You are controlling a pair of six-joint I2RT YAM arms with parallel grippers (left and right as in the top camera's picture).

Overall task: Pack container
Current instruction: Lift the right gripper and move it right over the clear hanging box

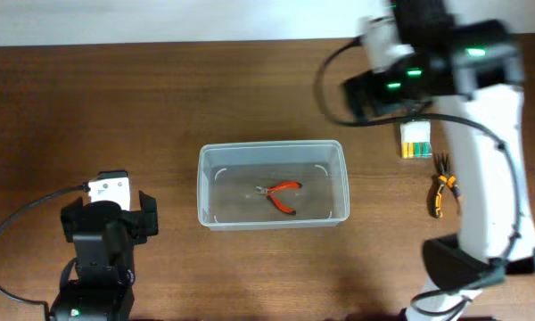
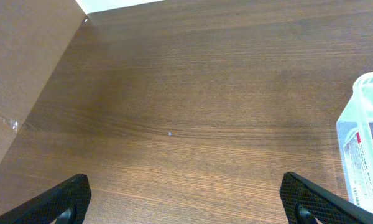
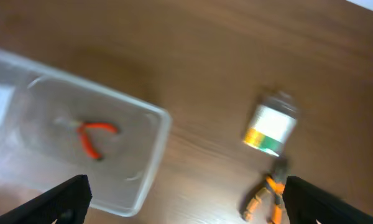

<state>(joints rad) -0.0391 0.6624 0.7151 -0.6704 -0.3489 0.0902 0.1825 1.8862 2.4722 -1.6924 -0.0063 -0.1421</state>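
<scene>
Your container (image 1: 272, 146), a clear shallow plastic tub with rounded corners, sits mid-bench (image 1: 116, 107) with bare wood grain all round its rim and red pliers (image 1: 279, 195) lying flat inside. Your left gripper (image 2: 183, 186) is spread wide over bare wood left of it. Your right gripper (image 3: 186, 186) hangs wide open, holding nothing, near a small pack (image 1: 415, 141) and orange pliers (image 1: 441, 185).

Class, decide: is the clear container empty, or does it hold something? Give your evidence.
Not empty. The container holds red-handled pliers lying on its floor; nothing else shows inside.
</scene>
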